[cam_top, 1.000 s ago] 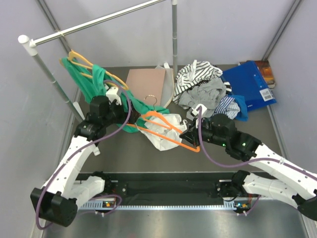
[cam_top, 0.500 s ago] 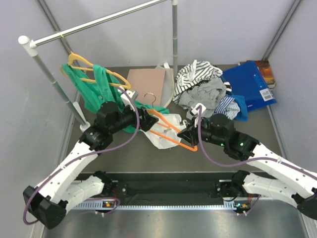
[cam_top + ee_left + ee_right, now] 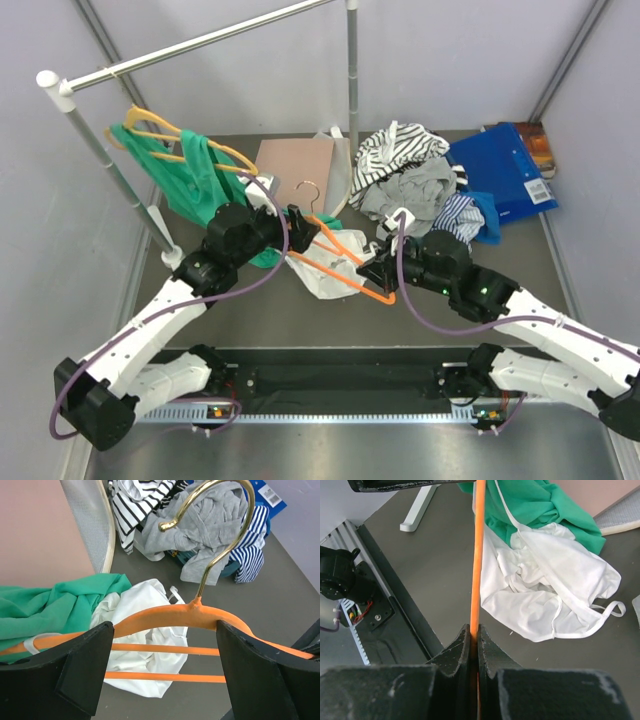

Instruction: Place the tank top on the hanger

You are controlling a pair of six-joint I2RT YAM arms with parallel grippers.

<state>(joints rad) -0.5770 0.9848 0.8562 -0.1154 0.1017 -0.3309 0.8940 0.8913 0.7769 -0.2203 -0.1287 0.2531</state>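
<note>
over the tank top [image 3: 550, 590], right tool [image 3: 474, 634] clamps the hanger [image 3: 476, 555] edge.

Diffuse, even light makes all views bright, with no harsh glare. Beneath the hanger [image 3: 170, 617], the tank top [image 3: 145, 597] casts only a faint shadow, and the gold hook [image 3: 215, 569] above it glints. In both wrist views, the cloth below the hanger is in focus.

Clothes pile [image 3: 410, 175], blue folder [image 3: 505, 180] fill far right corner; rack pole [image 3: 108, 165] lines left edge; hanger [image 3: 170, 616] bars the middle; near edge passable
</note>
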